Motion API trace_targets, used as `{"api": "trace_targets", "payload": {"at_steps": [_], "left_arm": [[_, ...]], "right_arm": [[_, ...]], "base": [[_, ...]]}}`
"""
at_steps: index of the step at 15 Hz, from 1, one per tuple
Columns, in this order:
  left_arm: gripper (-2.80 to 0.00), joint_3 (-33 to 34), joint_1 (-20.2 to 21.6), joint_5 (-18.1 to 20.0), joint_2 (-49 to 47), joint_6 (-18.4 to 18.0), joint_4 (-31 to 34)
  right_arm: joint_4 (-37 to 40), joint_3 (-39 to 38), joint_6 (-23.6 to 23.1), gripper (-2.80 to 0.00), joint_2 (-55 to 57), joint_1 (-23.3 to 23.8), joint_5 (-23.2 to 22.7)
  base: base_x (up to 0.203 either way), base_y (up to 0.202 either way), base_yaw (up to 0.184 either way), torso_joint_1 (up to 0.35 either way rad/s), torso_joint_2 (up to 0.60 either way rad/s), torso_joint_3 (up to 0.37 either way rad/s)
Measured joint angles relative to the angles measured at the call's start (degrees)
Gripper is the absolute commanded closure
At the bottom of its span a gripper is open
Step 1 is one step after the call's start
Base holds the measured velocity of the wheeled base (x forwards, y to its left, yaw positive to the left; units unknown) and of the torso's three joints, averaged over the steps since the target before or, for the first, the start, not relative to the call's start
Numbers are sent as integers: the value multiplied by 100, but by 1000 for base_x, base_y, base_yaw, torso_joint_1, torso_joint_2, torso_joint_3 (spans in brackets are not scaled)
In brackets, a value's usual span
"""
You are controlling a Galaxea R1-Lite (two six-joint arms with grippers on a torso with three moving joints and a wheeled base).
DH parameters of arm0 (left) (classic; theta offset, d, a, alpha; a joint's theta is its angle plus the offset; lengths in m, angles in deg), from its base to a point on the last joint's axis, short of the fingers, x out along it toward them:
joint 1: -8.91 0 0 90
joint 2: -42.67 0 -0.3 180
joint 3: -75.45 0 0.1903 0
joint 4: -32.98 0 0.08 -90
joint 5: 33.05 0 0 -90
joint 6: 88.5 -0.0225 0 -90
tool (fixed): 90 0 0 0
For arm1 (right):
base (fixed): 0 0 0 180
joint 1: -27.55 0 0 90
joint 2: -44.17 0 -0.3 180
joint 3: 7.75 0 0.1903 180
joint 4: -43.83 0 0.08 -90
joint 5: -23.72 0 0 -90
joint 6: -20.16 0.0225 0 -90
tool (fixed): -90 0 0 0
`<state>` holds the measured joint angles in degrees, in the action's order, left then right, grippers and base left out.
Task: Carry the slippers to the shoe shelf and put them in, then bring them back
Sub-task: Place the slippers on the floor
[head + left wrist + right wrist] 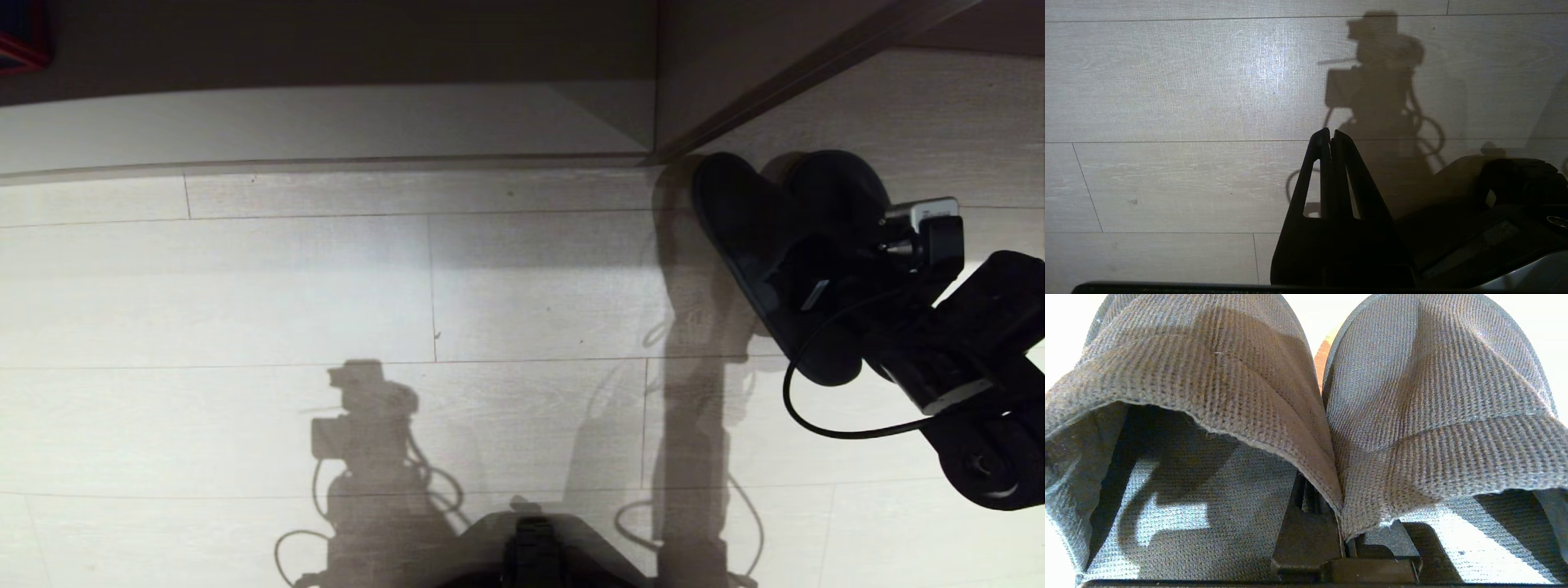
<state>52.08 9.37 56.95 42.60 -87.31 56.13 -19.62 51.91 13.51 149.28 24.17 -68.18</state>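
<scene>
While the right claw (pixel 1340 522) grips the slippers (pixel 775 245) by their inner edges just before the shelf (pixel 326 122), carrying seems underway; next, lower them to the floor (left claw (pixel 1330 139) clenched, idle).

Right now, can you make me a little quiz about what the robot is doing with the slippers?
1. True or false: the right tool is shut on the inner edges of both slippers.
2. What is under the left tool? A) a slipper B) bare floor C) a drawer
3. Fill in: in the head view, the slippers are at the picture's ____ side.

Key: 1 true; 2 B; 3 right
</scene>
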Motion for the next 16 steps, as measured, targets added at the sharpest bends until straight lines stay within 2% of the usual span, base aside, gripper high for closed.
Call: {"api": "trace_targets", "payload": {"at_steps": [1, 2, 10, 16], "left_arm": [[0, 0, 0, 0, 0, 0, 0], [0, 0, 0, 0, 0, 2, 0], [0, 0, 0, 0, 0, -6, -2], [0, 0, 0, 0, 0, 0, -2]], "right_arm": [[-36, 25, -2, 0, 81, 0, -33], [-33, 56, 1, -280, 160, 1, -40], [-36, 73, -32, -280, 365, 6, -19], [-40, -585, -348, -280, 393, 6, -123]], "base": [[0, 0, 0, 0, 0, 0], [0, 0, 0, 0, 0, 0], [0, 0, 0, 0, 0, 0], [0, 0, 0, 0, 0, 0]]}}
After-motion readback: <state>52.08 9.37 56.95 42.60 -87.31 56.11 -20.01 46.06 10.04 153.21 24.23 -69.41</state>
